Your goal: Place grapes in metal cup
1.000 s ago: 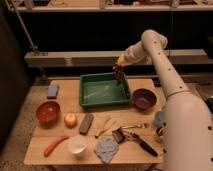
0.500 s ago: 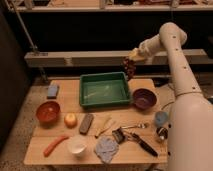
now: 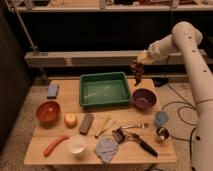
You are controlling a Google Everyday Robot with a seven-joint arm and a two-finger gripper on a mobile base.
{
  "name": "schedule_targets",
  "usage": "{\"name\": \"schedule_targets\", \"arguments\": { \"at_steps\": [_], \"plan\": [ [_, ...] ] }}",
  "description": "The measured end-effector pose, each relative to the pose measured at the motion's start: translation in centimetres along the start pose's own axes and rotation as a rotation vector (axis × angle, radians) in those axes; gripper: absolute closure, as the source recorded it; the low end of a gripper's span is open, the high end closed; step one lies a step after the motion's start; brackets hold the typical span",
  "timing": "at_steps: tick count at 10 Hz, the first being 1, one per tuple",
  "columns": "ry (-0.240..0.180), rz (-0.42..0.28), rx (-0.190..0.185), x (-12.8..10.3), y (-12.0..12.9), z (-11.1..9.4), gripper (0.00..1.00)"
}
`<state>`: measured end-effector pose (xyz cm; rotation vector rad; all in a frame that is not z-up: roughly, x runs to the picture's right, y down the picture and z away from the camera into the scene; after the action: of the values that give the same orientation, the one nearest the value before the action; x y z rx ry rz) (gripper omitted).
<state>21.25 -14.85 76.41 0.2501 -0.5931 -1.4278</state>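
My gripper (image 3: 137,62) is raised above the table's back right, over the gap between the green tray and the purple bowl. It is shut on the grapes (image 3: 136,71), a dark reddish-purple bunch that hangs below it. The metal cup (image 3: 161,134), small and shiny, stands near the table's right front edge, well below and to the right of the grapes. A light blue cup (image 3: 161,118) stands just behind the metal cup.
A green tray (image 3: 104,90) sits at the back middle, a purple bowl (image 3: 144,98) to its right. A red bowl (image 3: 48,111), an apple (image 3: 70,119), a carrot (image 3: 55,145), a white bowl (image 3: 77,146), a cloth (image 3: 106,148) and utensils (image 3: 135,140) lie across the front.
My arm has swung to the right with the grapes, from above the tray's back right corner to above the space beside the purple bowl.
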Motion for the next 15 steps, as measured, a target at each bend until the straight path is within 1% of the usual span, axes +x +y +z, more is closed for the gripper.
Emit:
{"name": "schedule_targets", "arguments": {
  "at_steps": [1, 2, 3, 4, 5, 7, 8, 9, 10, 11, 12, 13, 14, 15],
  "plan": [
    [-0.002, -0.009, -0.006, -2.4, -0.3, -1.4, 1.0],
    [0.005, -0.013, -0.009, -3.3, -0.4, -2.3, 1.0],
    [0.022, -0.015, -0.014, -4.2, -0.2, -3.7, 1.0],
    [0.039, -0.016, -0.017, -4.5, -0.1, -4.8, 1.0],
    [0.057, -0.016, -0.02, -4.4, 0.0, -5.5, 1.0],
    [0.103, -0.013, -0.034, -2.5, 1.3, -7.6, 1.0],
    [0.119, -0.011, -0.043, -1.5, 2.1, -8.6, 1.0],
    [0.129, -0.008, -0.051, -1.2, 2.7, -9.5, 1.0],
    [0.132, -0.004, -0.059, -1.3, 3.1, -10.1, 1.0],
    [0.129, 0.005, -0.068, -2.2, 3.7, -11.0, 1.0],
    [0.123, 0.017, -0.067, -3.5, 4.0, -11.7, 1.0],
    [0.113, 0.028, -0.057, -5.2, 4.1, -12.4, 1.0],
    [0.096, 0.034, -0.05, -6.7, 4.0, -13.0, 1.0],
    [0.086, 0.035, -0.046, -7.5, 4.0, -13.2, 1.0]
  ]
}}
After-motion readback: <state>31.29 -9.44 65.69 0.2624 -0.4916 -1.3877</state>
